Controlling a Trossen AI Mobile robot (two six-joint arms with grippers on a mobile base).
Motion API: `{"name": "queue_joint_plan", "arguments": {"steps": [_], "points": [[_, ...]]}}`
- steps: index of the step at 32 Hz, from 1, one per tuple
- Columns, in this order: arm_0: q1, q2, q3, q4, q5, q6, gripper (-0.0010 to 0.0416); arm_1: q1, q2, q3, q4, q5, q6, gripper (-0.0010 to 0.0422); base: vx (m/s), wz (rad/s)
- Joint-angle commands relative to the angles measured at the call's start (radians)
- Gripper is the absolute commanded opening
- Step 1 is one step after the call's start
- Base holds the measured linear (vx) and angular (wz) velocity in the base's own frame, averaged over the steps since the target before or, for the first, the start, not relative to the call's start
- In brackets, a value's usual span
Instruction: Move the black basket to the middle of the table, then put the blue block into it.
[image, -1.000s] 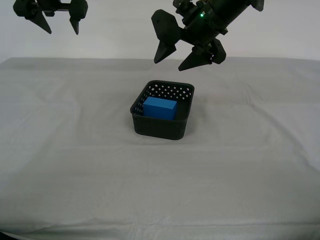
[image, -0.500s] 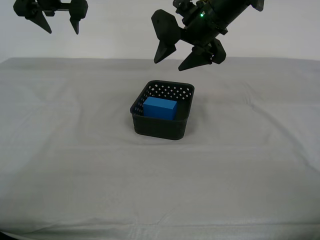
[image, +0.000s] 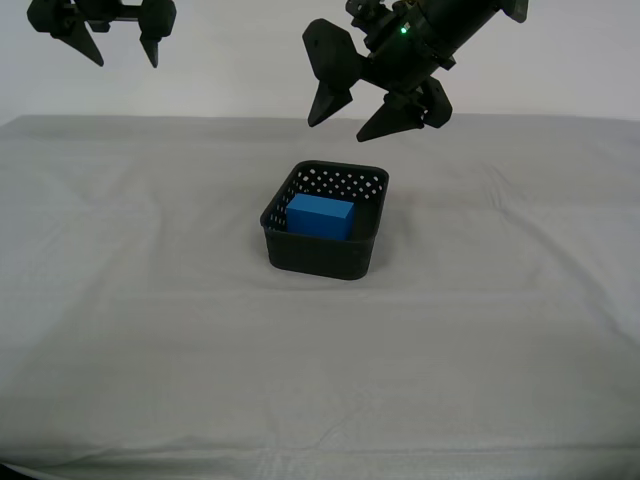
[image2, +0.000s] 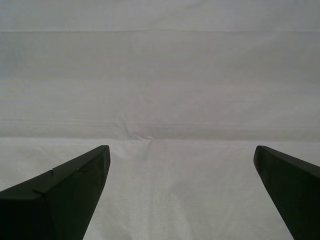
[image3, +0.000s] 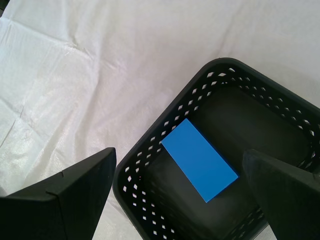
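The black basket (image: 325, 220) stands near the middle of the table (image: 150, 300). The blue block (image: 320, 217) lies inside it, toward the exterior view's left wall. In the first wrist view the block (image3: 200, 160) rests on the floor of the basket (image3: 150, 165). My first gripper (image: 350, 112) hangs open and empty above the basket's far side. My second gripper (image: 112, 40) is open and empty, high at the far left of the exterior view. The second wrist view shows its fingers (image2: 65, 195) over bare cloth (image2: 160, 100).
The wrinkled cloth covers the whole table. Its front edge (image: 320, 465) runs along the bottom of the exterior view. A plain white wall (image: 240, 60) stands behind the table.
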Motion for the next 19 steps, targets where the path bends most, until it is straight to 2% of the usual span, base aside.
{"name": "queue_joint_plan", "arguments": {"steps": [1,19], "points": [[0.0,-0.001,0.001,0.002,-0.003,0.0,0.0355,0.0,-0.001,0.001,0.005,0.001,0.001,0.0398,0.0,0.0],[0.0,-0.001,0.001,0.002,-0.003,0.001,0.0355,0.0,-0.001,0.001,0.019,0.001,0.001,0.0398,0.0,0.0]]}}
